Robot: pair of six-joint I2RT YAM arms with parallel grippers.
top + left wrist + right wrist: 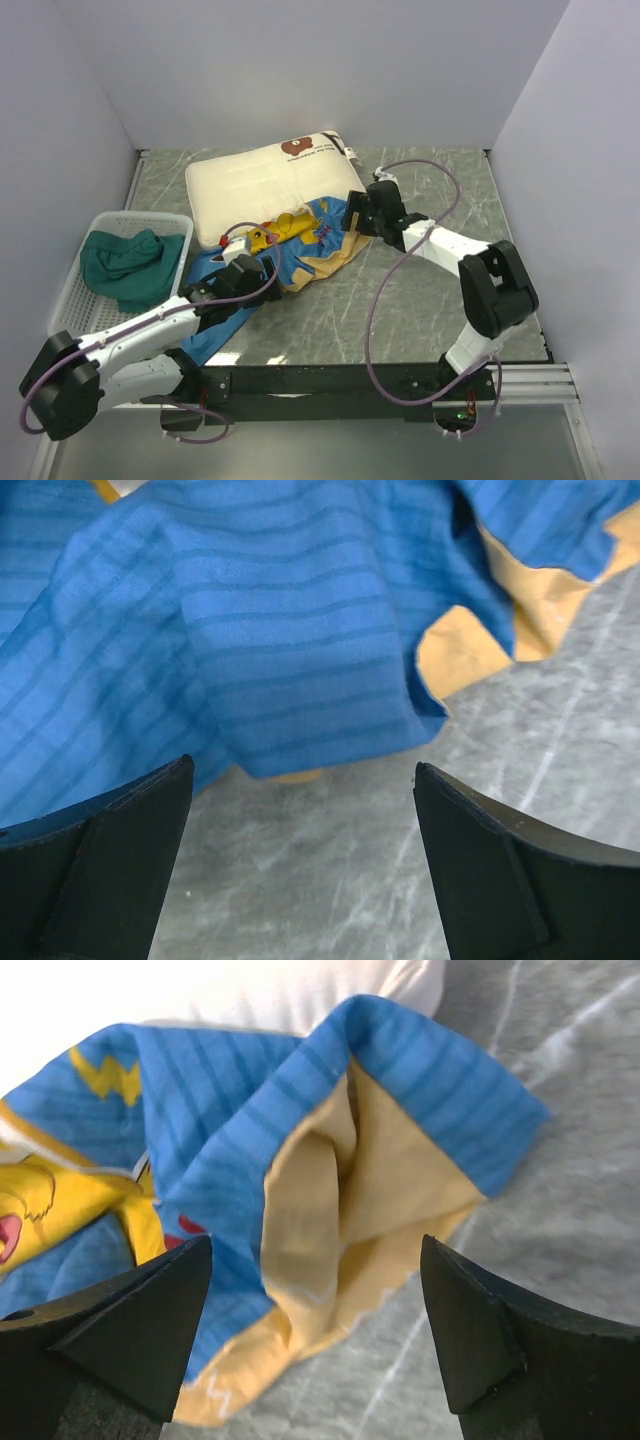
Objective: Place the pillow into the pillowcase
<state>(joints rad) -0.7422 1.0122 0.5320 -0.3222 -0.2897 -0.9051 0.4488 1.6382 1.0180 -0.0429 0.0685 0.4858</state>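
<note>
Blue pillowcase (300,250): we see it crumpled on the marble table (330,320), running diagonally from near-left to far-right.
Pillow (260,185): touches the case's far edge, long axis left-right, bear print at far right; whole only from above.
Right wrist: mustard face at a folded corner.
Left gripper (305,810): fingers spread, empty.
Right gripper (315,1290): same.

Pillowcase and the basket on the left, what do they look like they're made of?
The pillowcase looks like thin woven cloth, perhaps cotton or a blend. It is matte, with fine ribbed stripes in the blue, soft loose folds and a mustard-yellow other face. The basket looks like white moulded plastic, with stiff open-lattice walls that hold their shape and a smooth rim.
</note>
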